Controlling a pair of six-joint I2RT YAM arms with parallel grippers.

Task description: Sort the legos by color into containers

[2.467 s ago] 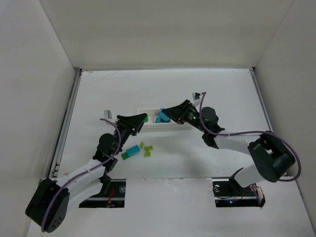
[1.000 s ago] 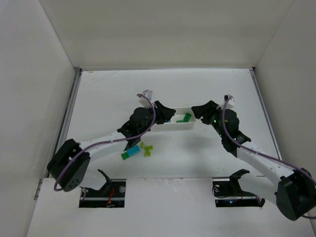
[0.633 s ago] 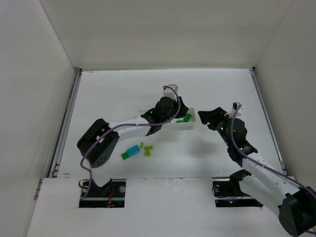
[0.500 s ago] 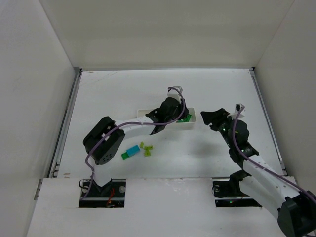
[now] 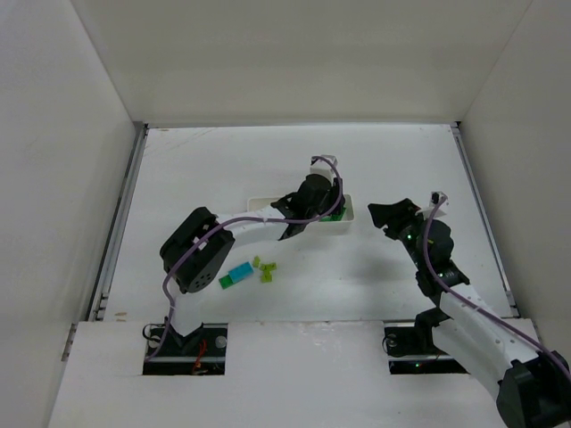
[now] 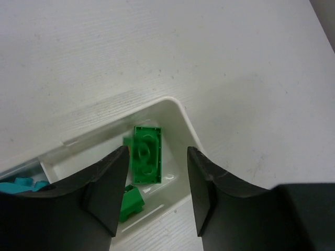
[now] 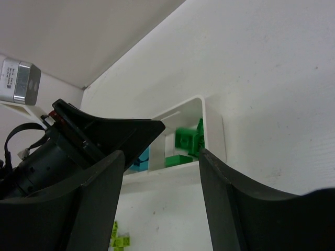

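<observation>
Drop-off step, I'd say. Left gripper [image 6: 156, 157] hangs over the right-end compartment of the tray [image 6: 180, 112], fingers spread wide with nothing between them. A green brick [image 6: 146, 154] lies flat in that compartment right below, so that one looks delivered. Cyan bricks [image 6: 21, 184] sit in the next compartment over.

Right gripper [image 7: 161, 157] hovers off the tray's right end, jaws apart too, carrying nothing.

Loose on the table [image 5: 223, 169], lower left of the tray in the overhead view: a cyan brick [image 5: 239, 271], a dark green piece [image 5: 226, 283] touching it, and yellow-green bits [image 5: 266, 269] just beside. Next move probably needs an arm to swing over there and pinch one tiny piece cleanly.
</observation>
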